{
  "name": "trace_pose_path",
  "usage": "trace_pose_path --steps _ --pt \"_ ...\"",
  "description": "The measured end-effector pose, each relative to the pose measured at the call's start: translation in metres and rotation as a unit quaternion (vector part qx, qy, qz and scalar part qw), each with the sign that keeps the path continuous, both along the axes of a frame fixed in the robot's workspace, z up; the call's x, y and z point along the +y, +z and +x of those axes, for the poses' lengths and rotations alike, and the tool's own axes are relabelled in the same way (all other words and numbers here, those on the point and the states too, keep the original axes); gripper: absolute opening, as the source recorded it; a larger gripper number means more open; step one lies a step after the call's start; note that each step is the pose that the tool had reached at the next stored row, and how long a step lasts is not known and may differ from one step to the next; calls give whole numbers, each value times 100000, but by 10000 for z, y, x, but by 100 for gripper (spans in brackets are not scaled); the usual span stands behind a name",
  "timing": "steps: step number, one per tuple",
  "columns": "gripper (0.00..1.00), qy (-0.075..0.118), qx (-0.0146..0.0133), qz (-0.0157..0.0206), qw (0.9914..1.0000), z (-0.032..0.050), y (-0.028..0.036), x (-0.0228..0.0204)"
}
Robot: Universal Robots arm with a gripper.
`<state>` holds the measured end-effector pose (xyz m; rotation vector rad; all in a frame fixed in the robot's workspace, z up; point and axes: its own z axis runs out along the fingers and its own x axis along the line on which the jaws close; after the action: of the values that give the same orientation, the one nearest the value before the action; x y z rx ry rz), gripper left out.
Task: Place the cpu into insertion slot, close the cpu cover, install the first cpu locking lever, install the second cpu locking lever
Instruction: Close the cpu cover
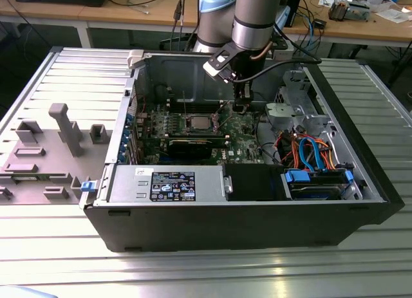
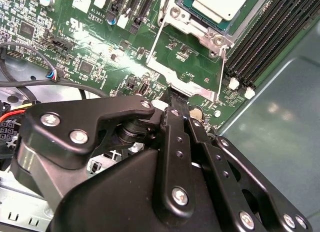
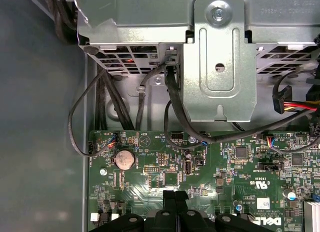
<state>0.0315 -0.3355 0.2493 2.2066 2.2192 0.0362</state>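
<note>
Open room above cpu (image 1: 198, 123), drive cage (image 1: 288, 112) and cables (image 1: 309, 150) crowding exterior view's right

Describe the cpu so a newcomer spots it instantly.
Start at the open black computer case and find the green motherboard inside. The cpu lies mid-board, between the long black card and the narrow memory slots. It is the only flat silver-grey square there.

Computer case (image 1: 257, 228) on table (image 1: 193, 272): circuit board (image 1: 244, 136) on its floor, the cpu (image 1: 198, 122) seated in the insertion slot (image 2: 198, 32) mid-board, memory slots (image 2: 270, 36) behind, graphics card (image 1: 193, 145) before it, power supply (image 1: 167, 182) along the near wall, drive bays (image 1: 315, 182) in the near corner at the exterior view's right.
</note>
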Motion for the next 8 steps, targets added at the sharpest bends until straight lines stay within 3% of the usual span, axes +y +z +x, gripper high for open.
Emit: trace_pose_path --steps 8 --pt "11 4 2 0 100000 -51 0 0"
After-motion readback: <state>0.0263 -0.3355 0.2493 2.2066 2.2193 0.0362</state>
